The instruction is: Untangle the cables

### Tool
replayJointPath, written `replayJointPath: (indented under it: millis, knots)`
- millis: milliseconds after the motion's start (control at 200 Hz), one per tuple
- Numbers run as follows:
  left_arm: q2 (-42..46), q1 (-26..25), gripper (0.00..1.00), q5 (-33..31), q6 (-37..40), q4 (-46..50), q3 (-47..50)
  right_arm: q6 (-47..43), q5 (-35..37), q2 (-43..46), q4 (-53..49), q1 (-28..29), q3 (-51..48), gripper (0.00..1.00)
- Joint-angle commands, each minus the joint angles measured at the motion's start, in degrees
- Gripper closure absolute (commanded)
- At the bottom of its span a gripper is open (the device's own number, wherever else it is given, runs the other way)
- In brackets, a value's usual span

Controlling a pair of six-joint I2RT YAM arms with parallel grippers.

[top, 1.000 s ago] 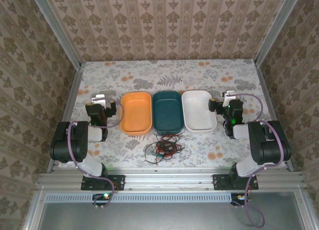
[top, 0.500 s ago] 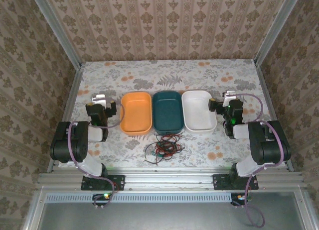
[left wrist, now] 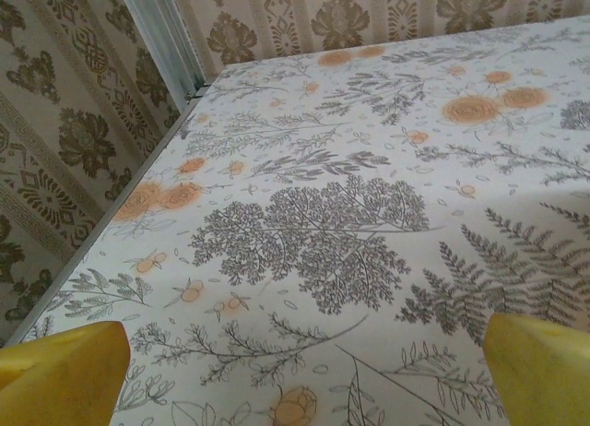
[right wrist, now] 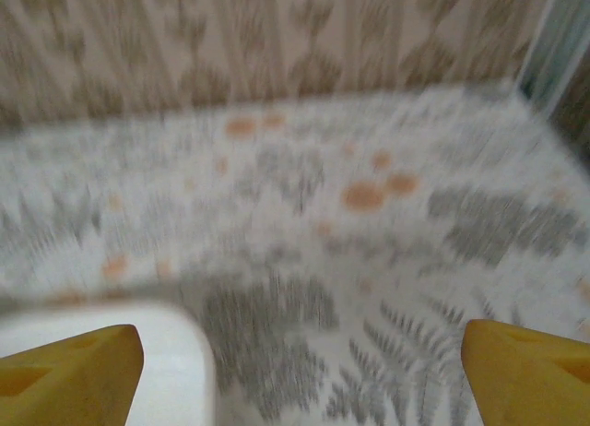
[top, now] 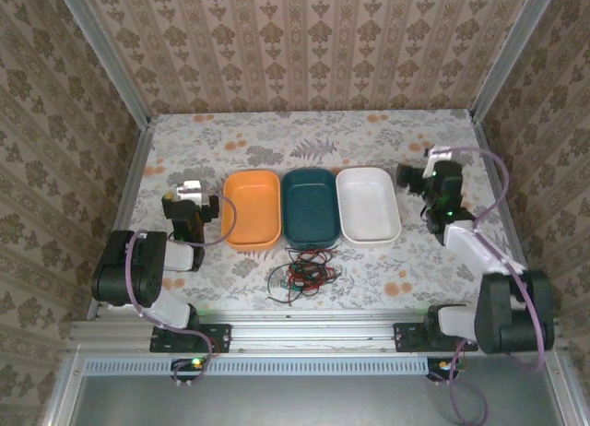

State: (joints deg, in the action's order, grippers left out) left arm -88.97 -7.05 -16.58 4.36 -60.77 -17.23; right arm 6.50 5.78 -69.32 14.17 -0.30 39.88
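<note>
Currently the cables [top: 302,276] lie tangled at near centre, just before 3 trays [top: 312,242], likely sorting bins. Left gripper [top: 189,188] and right gripper [top: 441,155] flank them, wide, empty.

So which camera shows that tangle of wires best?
The top external view: the cables lie whole on the near side of the teal tray. Both wrist cameras face the flowered tablecloth and wall, the right one blurred.
</note>
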Motion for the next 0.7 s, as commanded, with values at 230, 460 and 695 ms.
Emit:
replayJointPath:
  millis: [230,460,695]
  knots:
    - [16.09,-3.24,0.00,-11.23,4.58,28.99,-15.81,11.08,-2.04,15.16,-28.52,9.04,3.53,0.10]
    - [24.60,-21.00,0.00,-22.52,1.74,48.73,-23.60,10.93,-0.56,9.98,-38.47,30.33,10.34,0.15]
    - [24.83,-54.89,0.00,-21.94,7.11,56.97,-21.22,12.16,-8.37,3.40,-38.76,44.37,9.89,0.19]
